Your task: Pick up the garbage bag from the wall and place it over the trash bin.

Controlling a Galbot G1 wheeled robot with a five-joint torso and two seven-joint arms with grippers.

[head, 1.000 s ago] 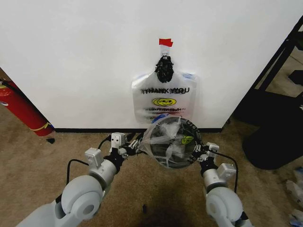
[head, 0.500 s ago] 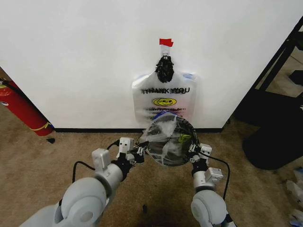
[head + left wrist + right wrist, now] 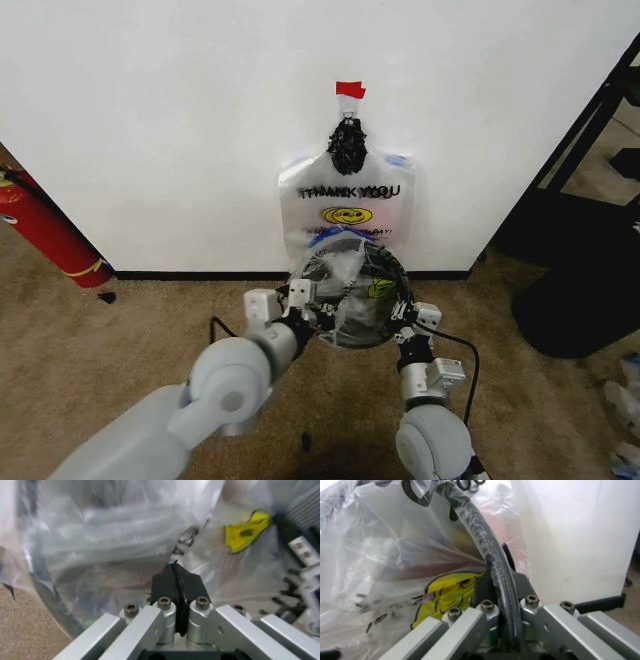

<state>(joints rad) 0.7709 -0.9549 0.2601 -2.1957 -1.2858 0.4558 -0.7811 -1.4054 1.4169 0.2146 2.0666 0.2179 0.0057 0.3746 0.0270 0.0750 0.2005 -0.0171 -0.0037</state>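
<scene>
The garbage bag (image 3: 345, 285) is a crumpled clear film with a yellow smiley patch. It lies over the mouth of the round black trash bin (image 3: 404, 283), which stands on the carpet below the white wall (image 3: 180, 120). At the bin's left side my left gripper (image 3: 303, 300) is shut, its black fingers against the film (image 3: 115, 528) in the left wrist view (image 3: 176, 570). On the bin's right side my right gripper (image 3: 403, 318) is shut on the bag (image 3: 395, 547), with the film-covered black rim (image 3: 485, 536) running between its fingers (image 3: 482, 588).
Other same-printed bags (image 3: 345, 205) hang from a black knot (image 3: 347, 145) under a red tape strip (image 3: 350, 89). A red fire extinguisher (image 3: 40, 230) leans at the left. Black furniture (image 3: 580, 290) stands at the right. Brown carpet (image 3: 130, 310) lies open at the left.
The left gripper has shut, while the right one has stayed shut and moved only slightly. The left arm has swung toward the centre, and the bag now sits a little nearer the wall.
</scene>
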